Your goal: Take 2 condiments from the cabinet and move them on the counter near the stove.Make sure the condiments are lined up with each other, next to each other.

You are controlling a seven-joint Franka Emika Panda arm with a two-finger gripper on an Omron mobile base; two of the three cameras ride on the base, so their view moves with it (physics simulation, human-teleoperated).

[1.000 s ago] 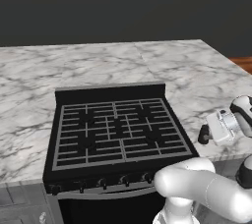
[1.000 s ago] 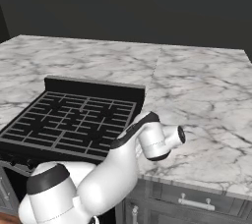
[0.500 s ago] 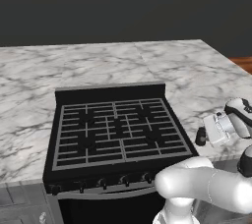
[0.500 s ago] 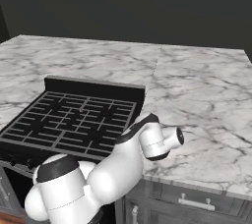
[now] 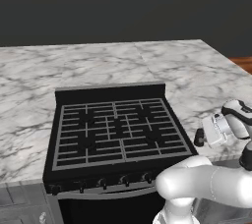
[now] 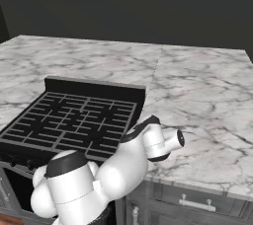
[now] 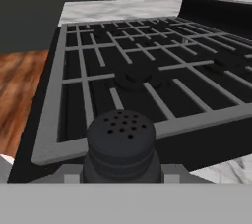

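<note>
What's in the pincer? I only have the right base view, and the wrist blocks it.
Observer: The hand view shows the black shaker seated in the pincer, its perforated top up.
Operator: Facing what?
Observer: The stove. Its grates lie straight ahead, beyond the shaker.
Operator: Is it over the burners?
Observer: No. In the left base view the pincer hangs off the stove's front corner, above the marble counter.
</note>
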